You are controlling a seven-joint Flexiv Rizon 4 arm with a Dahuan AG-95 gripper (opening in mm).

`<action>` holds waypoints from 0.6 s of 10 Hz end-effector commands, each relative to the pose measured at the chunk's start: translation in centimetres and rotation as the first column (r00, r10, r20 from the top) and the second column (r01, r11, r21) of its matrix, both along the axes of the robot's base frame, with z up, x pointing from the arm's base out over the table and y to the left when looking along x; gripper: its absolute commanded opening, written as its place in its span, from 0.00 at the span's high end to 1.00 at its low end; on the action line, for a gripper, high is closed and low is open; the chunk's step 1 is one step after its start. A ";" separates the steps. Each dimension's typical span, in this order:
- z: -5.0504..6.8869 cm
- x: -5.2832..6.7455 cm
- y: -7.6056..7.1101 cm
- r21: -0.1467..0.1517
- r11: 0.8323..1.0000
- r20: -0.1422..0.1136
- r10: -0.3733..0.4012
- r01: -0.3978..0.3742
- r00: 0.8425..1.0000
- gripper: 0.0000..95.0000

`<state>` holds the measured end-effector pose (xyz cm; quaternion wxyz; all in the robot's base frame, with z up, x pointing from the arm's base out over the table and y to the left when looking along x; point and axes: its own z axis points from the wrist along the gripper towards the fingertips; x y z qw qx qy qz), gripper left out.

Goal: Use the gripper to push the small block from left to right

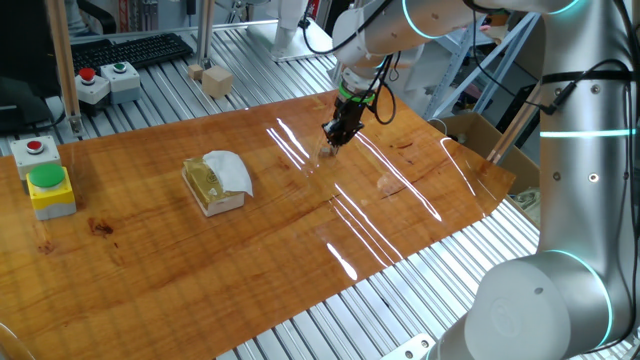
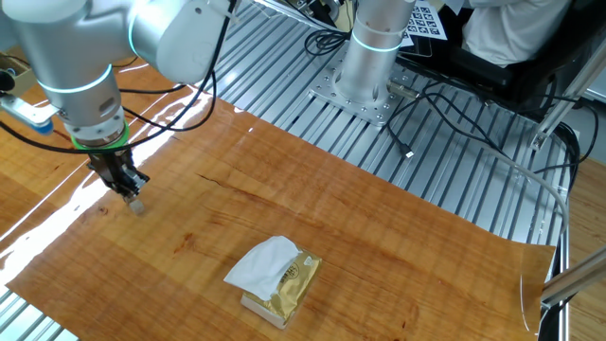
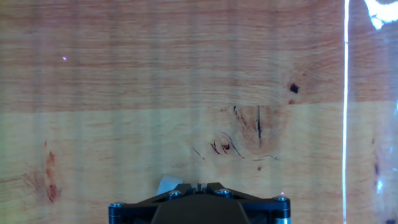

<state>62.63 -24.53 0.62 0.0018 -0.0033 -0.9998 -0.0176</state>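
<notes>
The gripper (image 1: 334, 137) hangs from the white and silver arm with its black fingers pointing down at the wooden table (image 1: 150, 270), tips close to the surface. Its jaws are closed together with nothing between them. The small block (image 2: 137, 205), a tiny pale cube, lies on the table right beside the fingertips. In the one fixed view the small block (image 1: 327, 152) sits just below the gripper. In the hand view the small block (image 3: 168, 185) peeks out just left of the gripper (image 3: 198, 186), mostly hidden by it. The gripper also shows in the other fixed view (image 2: 130, 188).
A yellowish pack of tissues with a white tissue sticking out lies left of the gripper, but right of it in the other fixed view (image 2: 276, 277). A yellow box with a green button (image 1: 50, 188) stands at the table's left. Larger wooden cubes (image 1: 214, 80) and button boxes (image 1: 105, 82) sit behind.
</notes>
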 end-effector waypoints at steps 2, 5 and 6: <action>0.0 0.1 1.2 0.001 1.000 0.001 -0.016 0.016 1.000 1.00; -0.3 0.4 2.2 0.007 1.000 0.028 0.002 -0.002 1.000 1.00; -0.2 0.5 2.7 0.009 1.000 0.032 0.010 -0.010 0.999 1.00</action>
